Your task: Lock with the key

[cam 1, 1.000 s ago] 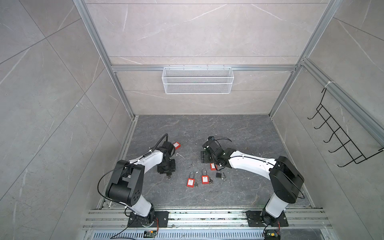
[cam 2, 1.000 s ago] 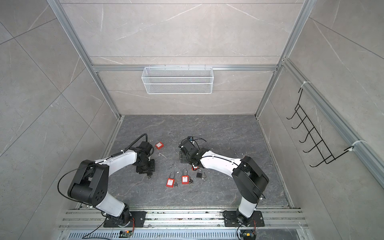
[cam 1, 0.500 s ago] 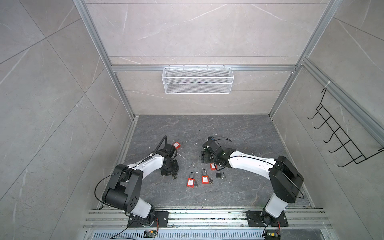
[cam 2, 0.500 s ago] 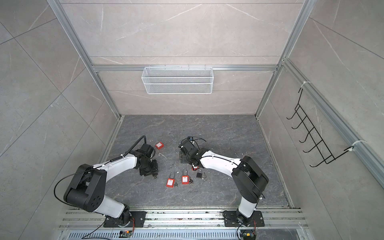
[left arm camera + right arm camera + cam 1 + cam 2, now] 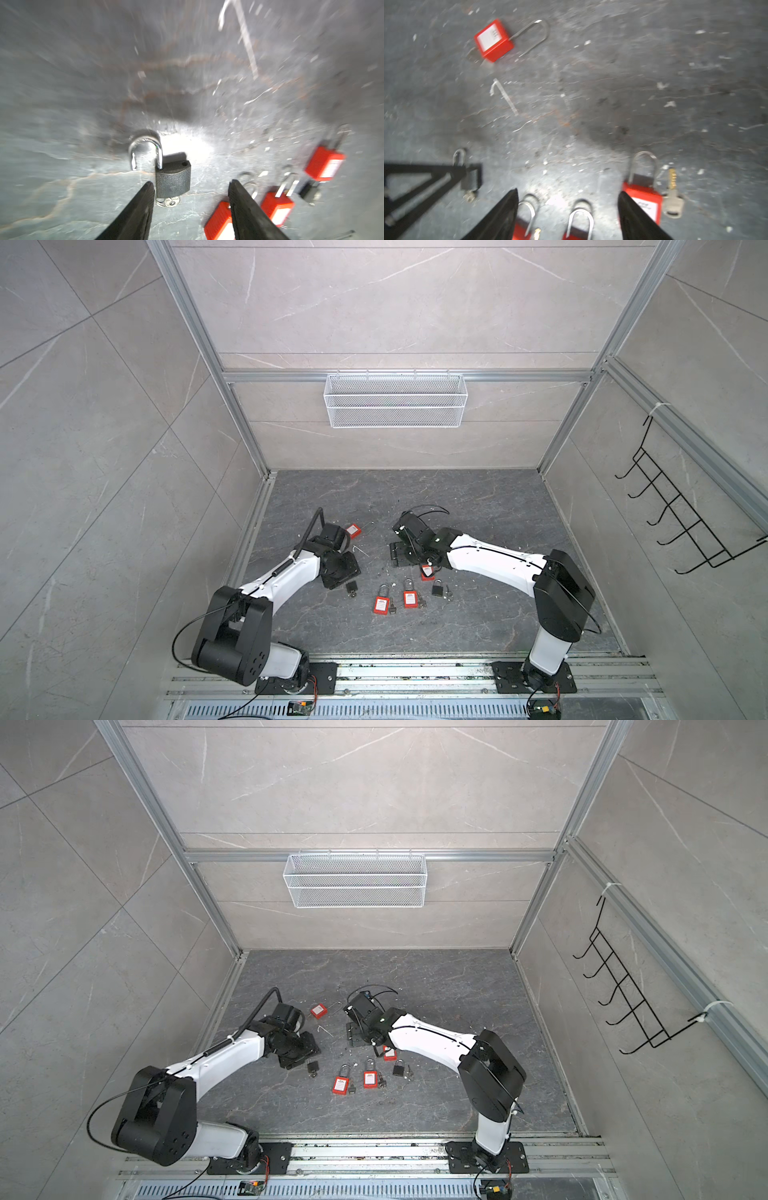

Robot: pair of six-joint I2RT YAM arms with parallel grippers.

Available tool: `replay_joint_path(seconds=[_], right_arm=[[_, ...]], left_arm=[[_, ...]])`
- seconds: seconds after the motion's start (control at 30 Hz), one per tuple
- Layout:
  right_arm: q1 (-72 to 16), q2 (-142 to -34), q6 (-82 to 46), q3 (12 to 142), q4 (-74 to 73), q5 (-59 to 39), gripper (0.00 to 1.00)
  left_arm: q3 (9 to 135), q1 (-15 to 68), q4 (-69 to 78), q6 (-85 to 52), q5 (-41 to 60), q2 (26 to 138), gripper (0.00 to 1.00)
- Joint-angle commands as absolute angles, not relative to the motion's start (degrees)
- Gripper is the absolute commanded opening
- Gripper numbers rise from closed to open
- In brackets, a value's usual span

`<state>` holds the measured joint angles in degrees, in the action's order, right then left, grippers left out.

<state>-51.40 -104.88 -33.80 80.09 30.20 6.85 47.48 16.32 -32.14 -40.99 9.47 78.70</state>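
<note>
Since the black padlock (image 5: 172, 180) has its shackle (image 5: 145, 145) swung out, with the free leg turned away from its hole, I take it as the lock I must close. It lies flat on the table (image 5: 478, 510) at the left end of the cluster of locks, with its key (image 5: 170, 202) seated in the bottom of the body.

My left claw (image 5: 191, 182) hangs low over it, jaws parted and gripping nothing. One finger (image 5: 143, 199) is just beside the body's edge and the other stands clear of it. My right claw (image 5: 568, 191) is also spread and empty, low over a red padlock (image 5: 642, 199) with a loose key (image 5: 672, 199) beside it.

To do this well, I judge I should shift the left claw sideways until the body sits squarely between the jaws. I would then close on the body's sides rather than on the key end. A lopsided pinch would likely spin the lock on this smooth stone.

Once the body is pinned, the shackle has to swing round until its free leg stands over the hole. Then it gets pressed straight down, and only after that is the key turned.

Another red padlock (image 5: 220, 220) lies just beside my outer finger, so I would keep the approach narrow and avoid dragging it along.
</note>
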Motion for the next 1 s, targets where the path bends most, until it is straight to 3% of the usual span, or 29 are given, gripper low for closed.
replay_joint_path(seconds=[0.0,0.3,0.73,0.97], right_arm=[[-53.5,-109.7,-31.6,86.6,39.2,2.0,0.72],[-60.3,-129.1,-26.2,110.8,56.0,-2.8,0.68],[-63.4,-153.6,-24.5,150.2,78.6,1.3,0.67],[-63.2,-156.5,-24.9,153.7,80.5,0.8,0.67]], left_arm=[[51.3,9.0,-37.7,-34.8,10.7,74.6,0.62],[51.2,-7.8,-39.7,-28.1,19.0,72.7,0.69],[46.3,-11.5,-36.2,-29.0,22.3,72.0,0.72],[45.7,-11.7,-36.3,-28.2,21.2,71.7,0.73]])
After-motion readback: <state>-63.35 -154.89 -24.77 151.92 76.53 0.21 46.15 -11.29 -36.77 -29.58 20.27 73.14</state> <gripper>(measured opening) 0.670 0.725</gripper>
